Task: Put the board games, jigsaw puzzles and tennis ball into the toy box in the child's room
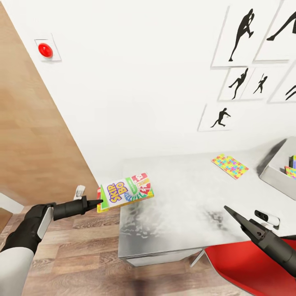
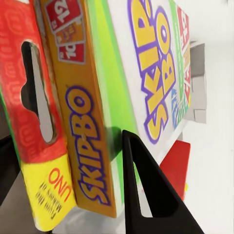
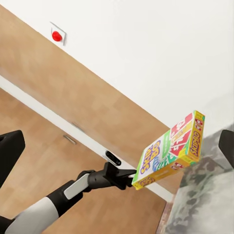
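1. The left hand (image 1: pixel 97 202) is clamped on the near short edge of the Skip-Bo board game (image 1: pixel 125 191), one black finger (image 2: pixel 146 195) lying on the printed cover and the other against the underside
2. That board game, a thick red, yellow and green box with big lettering, is held roughly level and just above the left end of the table (image 1: pixel 176 222), partly past the table's edge and over the wood-plank floor (image 1: pixel 74 263)
3. The right hand (image 1: pixel 228 211) hovers over the near right part of the table, holding nothing; in the head view its tip looks like one narrow point, while its own wrist view shows the two fingers at opposite sides of the picture, so it stands wide
4. A jigsaw puzzle (image 1: pixel 230 165) lies flat farther back on the table, well apart from the board game
5. The toy box (image 1: pixel 271 174) sits at the table's right end; a second multicoloured puzzle (image 1: pixel 291 172) shows inside it
6. A red chair (image 1: pixel 246 267) stands below the near right of the table
7. Black silhouette sports pictures (image 1: pixel 240 35) hang on the white wall, and a red button (image 1: pixel 45 50) sits at its upper left
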Tool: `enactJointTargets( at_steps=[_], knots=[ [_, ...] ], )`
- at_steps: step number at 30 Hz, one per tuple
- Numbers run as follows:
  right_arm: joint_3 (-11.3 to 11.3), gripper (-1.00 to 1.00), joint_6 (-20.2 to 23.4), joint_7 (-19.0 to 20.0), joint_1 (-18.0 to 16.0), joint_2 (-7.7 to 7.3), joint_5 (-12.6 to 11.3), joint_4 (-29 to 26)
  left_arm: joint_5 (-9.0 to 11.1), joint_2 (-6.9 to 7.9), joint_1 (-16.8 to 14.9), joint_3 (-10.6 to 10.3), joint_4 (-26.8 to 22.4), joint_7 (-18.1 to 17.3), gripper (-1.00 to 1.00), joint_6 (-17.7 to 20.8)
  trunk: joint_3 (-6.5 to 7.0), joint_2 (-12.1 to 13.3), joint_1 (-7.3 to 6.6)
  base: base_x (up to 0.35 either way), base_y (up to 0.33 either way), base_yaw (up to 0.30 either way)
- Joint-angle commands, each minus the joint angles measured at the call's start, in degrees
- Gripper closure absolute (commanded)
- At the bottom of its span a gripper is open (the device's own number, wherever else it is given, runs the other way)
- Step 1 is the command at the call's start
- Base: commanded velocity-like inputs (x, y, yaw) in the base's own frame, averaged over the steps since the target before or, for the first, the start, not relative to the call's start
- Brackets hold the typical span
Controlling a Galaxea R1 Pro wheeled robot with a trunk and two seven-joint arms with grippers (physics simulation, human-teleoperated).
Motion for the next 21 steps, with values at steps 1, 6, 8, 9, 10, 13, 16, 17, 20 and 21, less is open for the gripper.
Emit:
enactJointTargets(
  at_steps=[1, 6, 8, 9, 10, 13, 16, 17, 20, 21],
  knots=[
    [-0.05, -1.00, 0.53, 0.09, -0.04, -0.02, -0.12, -0.01, 0.02, 0.00, -0.04, 0.04, -0.02, -0.28, 1.00, 0.36, -0.09, -0.10, 0.03, 0.000, 0.000, 0.000],
    [-0.07, -1.00, 0.53, 0.24, -0.04, 0.01, -0.20, -0.02, 0.02, 0.11, -0.05, -0.03, -0.27, -1.79, 1.00, 0.67, -0.09, -0.10, 0.03, 0.000, 0.000, 0.000],
    [-0.05, -1.00, 0.53, 0.33, -0.04, 0.02, -0.17, -0.02, 0.02, 0.11, -0.04, -0.04, -0.29, -1.84, 1.00, 0.67, -0.09, -0.10, 0.03, 0.000, 0.000, 0.000],
    [-0.06, -1.00, 0.53, 0.43, -0.04, 0.00, -0.18, -0.02, 0.02, 0.11, -0.04, -0.04, -0.30, -1.86, 1.00, 0.67, -0.09, -0.10, 0.03, 0.000, 0.000, 0.000],
    [-0.09, -1.00, 0.53, 0.49, -0.04, 0.01, -0.18, -0.02, 0.02, 0.12, -0.04, -0.04, -0.30, -1.87, 1.00, 0.67, -0.08, -0.10, 0.03, 0.000, 0.000, -0.016],
    [-0.08, -1.00, 0.56, 0.64, -0.04, 0.02, -0.21, -0.02, 0.02, 0.10, -0.04, -0.04, -0.31, -1.88, 1.00, 0.67, 0.07, -0.10, 0.03, 0.000, 0.000, -0.090],
    [-0.10, -1.00, 0.62, 0.84, -0.04, 0.01, -0.22, -0.02, 0.02, 0.09, -0.04, -0.04, -0.31, -1.88, 1.00, 0.67, 0.28, -0.10, 0.03, -0.002, 0.000, -0.147],
    [-0.10, -1.00, 0.64, 0.86, -0.04, -0.01, -0.22, -0.02, 0.02, 0.09, -0.04, -0.04, -0.31, -1.88, 1.00, 0.67, 0.36, -0.10, 0.03, -0.015, 0.000, -0.158],
    [-0.10, -1.00, 0.69, 1.01, -0.04, -0.05, -0.25, -0.02, 0.02, 0.15, -0.04, -0.05, -0.31, -2.03, 1.00, 0.86, 0.59, -0.10, 0.03, -0.070, 0.000, -0.164],
    [-0.08, -1.00, 0.72, 1.19, -0.04, -0.05, -0.27, -0.02, 0.02, 0.19, -0.04, -0.07, -0.33, -2.45, 1.00, 1.00, 0.67, -0.10, 0.03, -0.110, 0.000, -0.167]
  ],
)
